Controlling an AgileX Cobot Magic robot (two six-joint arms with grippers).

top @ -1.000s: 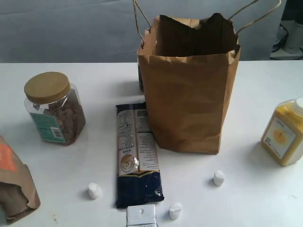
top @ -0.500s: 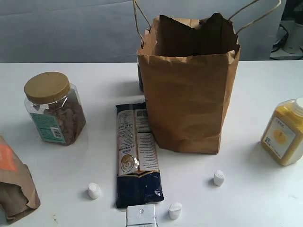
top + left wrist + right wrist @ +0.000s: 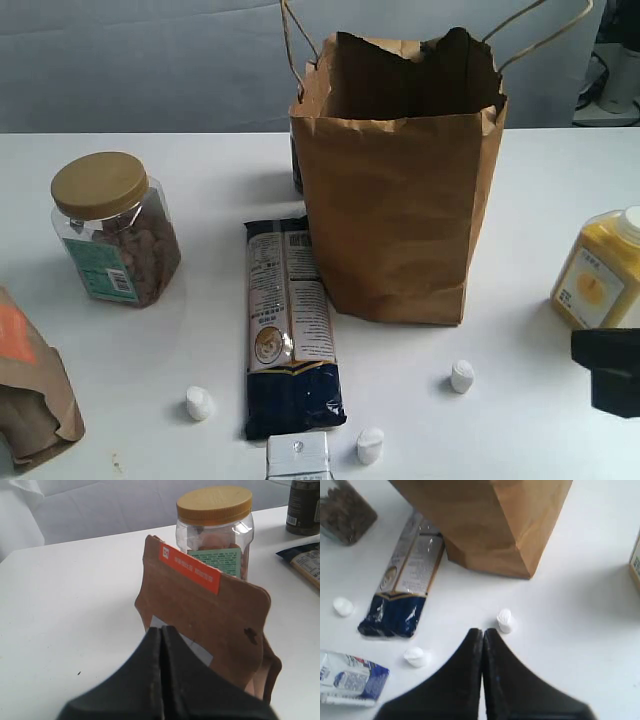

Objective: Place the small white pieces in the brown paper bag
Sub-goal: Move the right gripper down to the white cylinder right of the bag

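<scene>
Three small white pieces lie on the white table: one [image 3: 200,403] at the front left, one [image 3: 370,445] near the front edge, one [image 3: 462,376] in front of the brown paper bag [image 3: 395,180], which stands upright and open-topped. The right wrist view shows them as well [image 3: 504,620] [image 3: 415,656] [image 3: 343,606], with the bag [image 3: 485,520] behind. My right gripper [image 3: 482,631] is shut and empty, its tips high above the table and still well away from the nearest piece; its black body [image 3: 610,370] enters at the exterior view's right edge. My left gripper [image 3: 161,629] is shut and empty.
A dark blue packet [image 3: 290,325] lies left of the bag. A yellow-lidded jar [image 3: 115,230] and a brown pouch with an orange label [image 3: 30,385] stand at the left, a yellow bottle [image 3: 600,285] at the right, a white box [image 3: 298,457] at the front edge.
The right arm's black body has come into the exterior view at the right edge. The pieces, bag and other objects have not moved.
</scene>
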